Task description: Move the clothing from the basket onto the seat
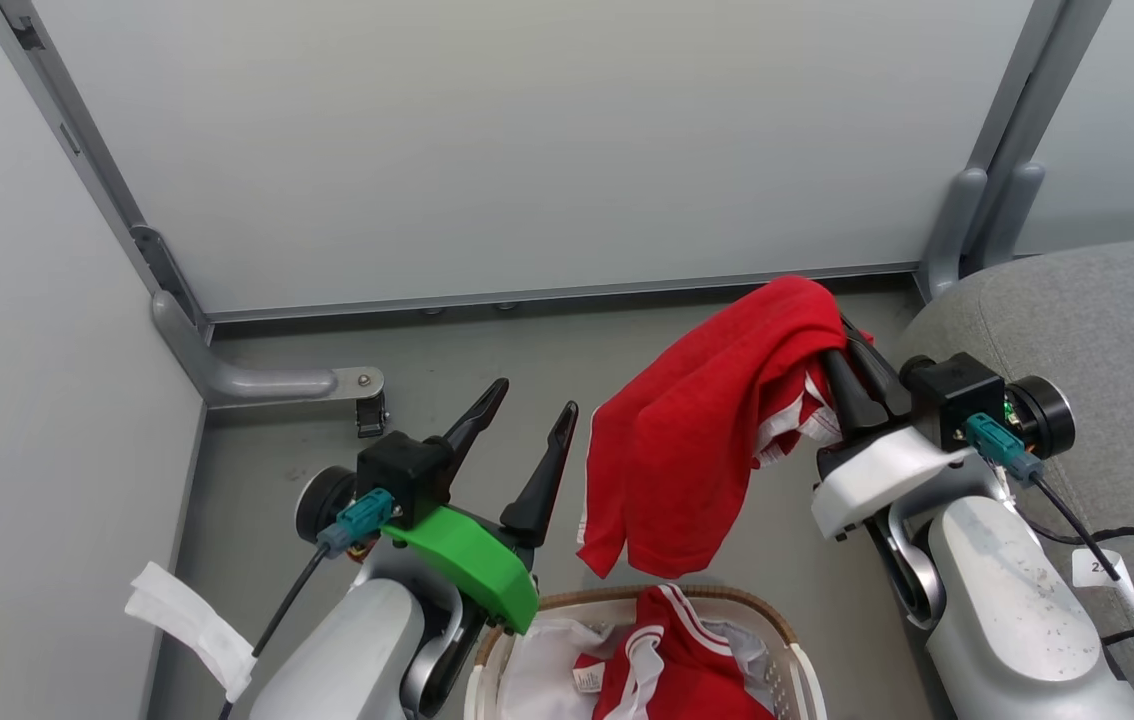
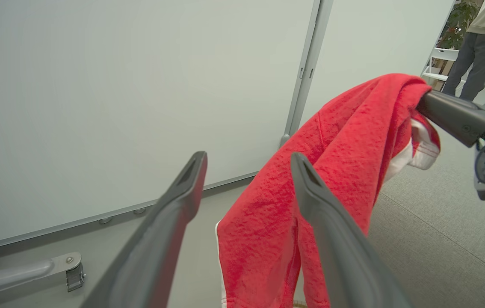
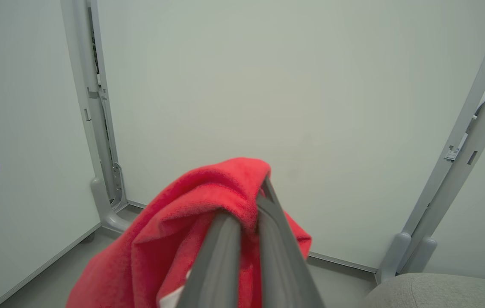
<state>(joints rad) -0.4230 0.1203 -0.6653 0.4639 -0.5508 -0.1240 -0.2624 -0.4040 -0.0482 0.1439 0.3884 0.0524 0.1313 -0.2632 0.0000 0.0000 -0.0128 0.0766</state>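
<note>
Okay so, going from the left: the left gripper (image 1: 536, 396) is up off the floor (image 1: 257, 450) with its jaws spread wide and nothing between them. In its own wrist view the cloth hangs right past the far finger, close, but I can't tell whether it's touching.

Next over is the red jersey (image 1: 697, 450), up in the air and draped in a long fold, with the lower hem dangling just above the basket (image 1: 717, 595). The basket sits at the bottom middle. A second red piece (image 1: 667, 660) with white stripes is bunched on the white liner (image 1: 542, 680), so the job looks roughly half done at best.

Then the right gripper (image 1: 839, 365): jaws pinched tight on the top of the jersey, with cloth bunched over the fingertips. The grip looks solid, but it's only on one bunch, so the rest hangs free.

Far right is the seat (image 1: 1107, 340), the big grey cushion. Its rounded edge is just beside the right wrist.

How I'd handle this step: the left arm has nothing to do here, so I'd keep it out of the way so the hanging cloth can't snag on that open finger. I'd swing the right arm over toward the cushion and keep it high enough that the hem clears the basket rim and the seat's edge. Go well in past the rounded edge, lower until the fabric is actually resting on the cushion, and only then open. Drop it too near the edge and I'd bet the weight of the hanging part pulls it onto the floor.
</note>
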